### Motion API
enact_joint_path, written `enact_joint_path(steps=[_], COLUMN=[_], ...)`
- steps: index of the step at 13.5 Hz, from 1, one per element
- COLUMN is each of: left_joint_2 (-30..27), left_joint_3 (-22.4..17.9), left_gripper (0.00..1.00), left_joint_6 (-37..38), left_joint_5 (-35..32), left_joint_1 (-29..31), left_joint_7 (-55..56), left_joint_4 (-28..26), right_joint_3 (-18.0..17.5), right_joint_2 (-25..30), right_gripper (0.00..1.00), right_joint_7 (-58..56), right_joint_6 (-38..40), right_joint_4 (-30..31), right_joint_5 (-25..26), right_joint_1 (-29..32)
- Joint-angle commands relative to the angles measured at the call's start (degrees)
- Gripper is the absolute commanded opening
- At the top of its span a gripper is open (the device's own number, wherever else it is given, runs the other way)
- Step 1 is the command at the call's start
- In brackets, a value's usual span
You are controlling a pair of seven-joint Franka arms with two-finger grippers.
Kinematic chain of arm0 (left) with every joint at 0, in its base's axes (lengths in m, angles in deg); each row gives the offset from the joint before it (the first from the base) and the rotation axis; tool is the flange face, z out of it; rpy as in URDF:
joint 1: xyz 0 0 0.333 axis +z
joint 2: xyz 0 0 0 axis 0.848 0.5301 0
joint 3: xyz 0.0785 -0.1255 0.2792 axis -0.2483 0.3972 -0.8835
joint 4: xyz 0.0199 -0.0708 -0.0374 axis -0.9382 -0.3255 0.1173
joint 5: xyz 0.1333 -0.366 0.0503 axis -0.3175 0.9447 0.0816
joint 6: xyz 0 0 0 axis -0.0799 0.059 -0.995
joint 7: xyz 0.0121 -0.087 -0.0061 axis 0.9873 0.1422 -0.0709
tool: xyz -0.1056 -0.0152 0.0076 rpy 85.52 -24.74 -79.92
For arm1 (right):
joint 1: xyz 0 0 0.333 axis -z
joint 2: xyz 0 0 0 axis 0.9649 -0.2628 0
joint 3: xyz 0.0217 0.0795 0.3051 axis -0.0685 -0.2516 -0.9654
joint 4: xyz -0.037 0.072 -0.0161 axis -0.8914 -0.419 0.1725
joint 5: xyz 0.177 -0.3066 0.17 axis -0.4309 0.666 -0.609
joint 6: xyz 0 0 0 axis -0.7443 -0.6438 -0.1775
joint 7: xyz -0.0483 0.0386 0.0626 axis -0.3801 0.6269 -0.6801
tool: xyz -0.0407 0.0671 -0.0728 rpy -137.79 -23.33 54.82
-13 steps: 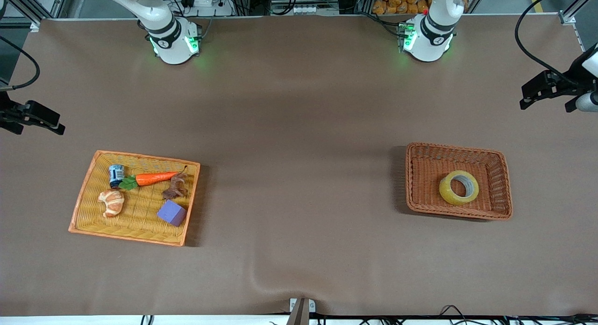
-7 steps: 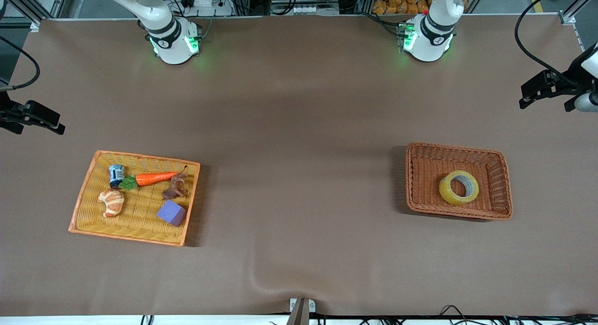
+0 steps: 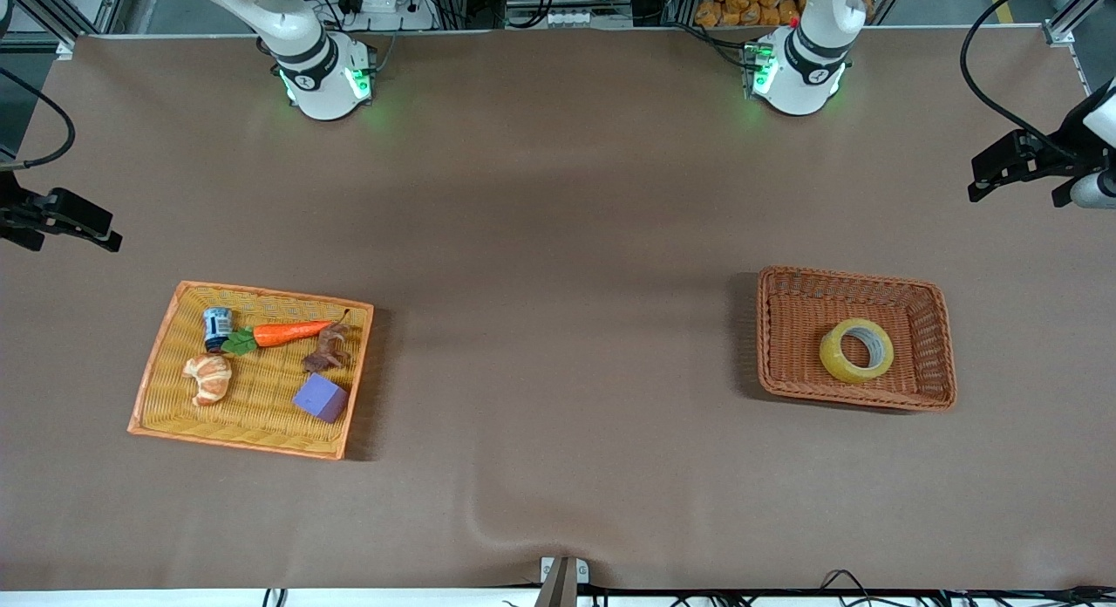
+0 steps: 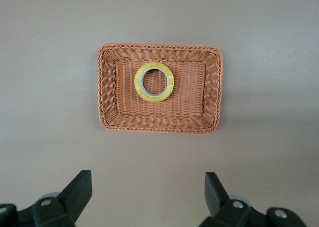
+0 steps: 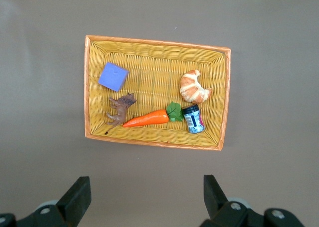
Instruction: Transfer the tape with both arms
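Tape (image 3: 856,351) lies flat, hole up, inside the brown wicker basket (image 3: 924,396), which sits toward the left arm's end of the table (image 3: 558,241). In the left wrist view the tape (image 4: 154,81) rests on the basket floor, off centre, close to one long wall of the basket (image 4: 108,87).

Left gripper (image 3: 1016,167) is up in the air at the table edge on the left arm's end, off to the side of the brown basket and well apart from it. Its fingers (image 4: 77,191) stand wide apart, nothing between them.

Right gripper (image 3: 61,219) is up in the air at the table edge on the right arm's end, well apart from the brown basket. Its fingers (image 5: 76,199) stand wide apart, empty.

A yellow wicker tray (image 3: 161,419) with an orange rim lies toward the right arm's end, well apart from the brown basket. It holds a croissant (image 3: 209,377), a carrot (image 3: 288,332), a small can (image 3: 217,326), a brown animal figure (image 3: 326,352) and a purple cube (image 3: 321,398). The carrot's leaves touch the can.
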Motion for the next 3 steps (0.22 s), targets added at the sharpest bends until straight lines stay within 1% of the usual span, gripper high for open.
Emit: enact_joint_path(steps=[1, 3], left_joint_2=[0.43, 0.51], left_joint_3=[-0.33, -0.24], left_gripper=[1.00, 1.00], left_joint_6=[1.39, 1.91], left_joint_5=[-0.63, -0.54], left_joint_1=[-0.51, -0.60], left_joint_7=[1.60, 4.49], left_joint_4=[1.57, 2.18], right_joint_3=[-1.05, -1.05], right_joint_2=[-0.30, -0.30], right_gripper=[1.00, 1.00], right_joint_7=[0.57, 0.57], right_joint_6=[0.01, -0.16], right_joint_4=[-0.51, -0.51], right_joint_5=[-0.23, -0.23], right_joint_1=[1.33, 1.33])
